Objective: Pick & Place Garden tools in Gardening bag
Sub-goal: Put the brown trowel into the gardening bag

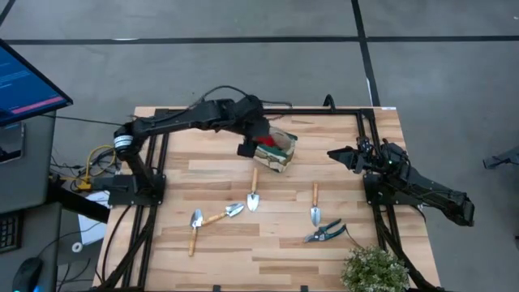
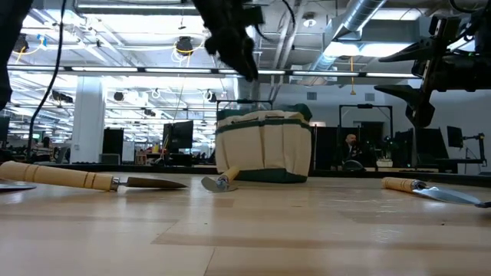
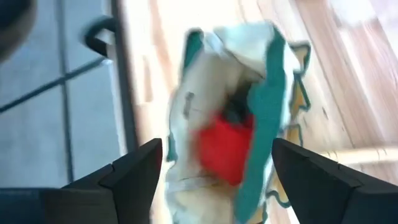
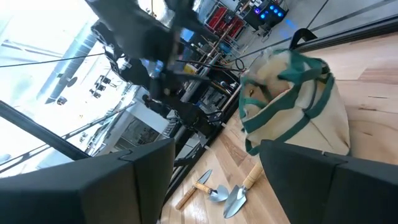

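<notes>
The gardening bag (image 1: 280, 152), beige with teal trim, stands upright on its base (image 2: 265, 175) at the table's far middle. A red-and-black item (image 3: 224, 149) lies inside its open mouth. My left gripper (image 1: 246, 151) hovers open above the bag's left side with nothing between its fingers (image 3: 140, 168). My right gripper (image 1: 334, 154) waits open to the right of the bag. Several wooden-handled trowels lie flat on the table: one (image 1: 253, 193) just in front of the bag, one (image 1: 315, 207) to its right, two (image 1: 212, 219) at the near left. Blue-handled pruning shears (image 1: 324, 233) lie at the near right.
A green leafy plant (image 1: 375, 272) stands at the near right corner. Black frame rails (image 1: 154, 203) run along the table's left, right and far edges. A monitor (image 1: 24, 85) stands off the table's left. Bare wood (image 1: 268, 243) shows at the near middle.
</notes>
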{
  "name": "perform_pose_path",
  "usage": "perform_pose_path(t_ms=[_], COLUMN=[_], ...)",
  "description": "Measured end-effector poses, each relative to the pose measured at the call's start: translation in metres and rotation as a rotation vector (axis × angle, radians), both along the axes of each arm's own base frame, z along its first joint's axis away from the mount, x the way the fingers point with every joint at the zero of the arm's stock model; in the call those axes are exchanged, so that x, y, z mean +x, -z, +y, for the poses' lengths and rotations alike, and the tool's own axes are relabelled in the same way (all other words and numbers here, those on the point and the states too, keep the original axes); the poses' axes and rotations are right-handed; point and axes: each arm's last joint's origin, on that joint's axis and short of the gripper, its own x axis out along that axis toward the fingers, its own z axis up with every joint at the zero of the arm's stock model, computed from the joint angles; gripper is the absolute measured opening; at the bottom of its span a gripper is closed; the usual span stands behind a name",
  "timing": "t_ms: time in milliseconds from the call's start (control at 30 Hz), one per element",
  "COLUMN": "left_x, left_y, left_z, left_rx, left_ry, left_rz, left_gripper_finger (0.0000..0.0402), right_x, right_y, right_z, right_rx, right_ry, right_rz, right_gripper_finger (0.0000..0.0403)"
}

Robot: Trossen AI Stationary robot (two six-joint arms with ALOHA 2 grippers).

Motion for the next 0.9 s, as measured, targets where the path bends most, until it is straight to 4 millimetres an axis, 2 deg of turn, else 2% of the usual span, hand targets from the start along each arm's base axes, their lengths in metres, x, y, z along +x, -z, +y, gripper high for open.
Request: perform_pose_path(t_ms=[133, 267, 333, 400, 500, 600, 733, 900], left_x=[-0.037, -0.085, -0.107, -0.128, -0.142, -0.142, -0.124, -0.089], left_y=[-0.040, -0.076, -0.088, -0.092, -0.077, -0.053, -0.018, 0.032], left_z=[-0.009, -0.026, -0.038, -0.050, -0.064, -0.078, -0.094, -0.109], left_rx=[-0.040, -0.247, -0.355, -0.448, -0.605, -0.712, -0.741, -0.702], left_ry=[-0.087, -0.139, -0.162, -0.171, -0.272, -0.424, -0.581, -0.691], left_rz=[-0.190, -0.407, -0.485, -0.482, -0.327, -0.100, 0.148, 0.349], left_gripper_finger=[0.0303, 0.0302, 0.0296, 0.0290, 0.0285, 0.0285, 0.0285, 0.0285], right_x=[0.000, 0.000, 0.000, 0.000, 0.000, 0.000, 0.000, 0.000], right_y=[0.000, 0.000, 0.000, 0.000, 0.000, 0.000, 0.000, 0.000], right_z=[0.000, 0.000, 0.000, 0.000, 0.000, 0.000, 0.000, 0.000], right_rx=[0.000, 0.000, 0.001, 0.001, 0.001, 0.001, 0.000, 0.001], right_ry=[0.001, 0.001, 0.001, 0.001, 0.001, 0.001, 0.001, 0.001], right_rz=[0.000, 0.000, 0.000, 0.000, 0.000, 0.000, 0.001, 0.001], right_gripper_finger=[0.0230, 0.0230, 0.0230, 0.0230, 0.0230, 0.0230, 0.0230, 0.0230])
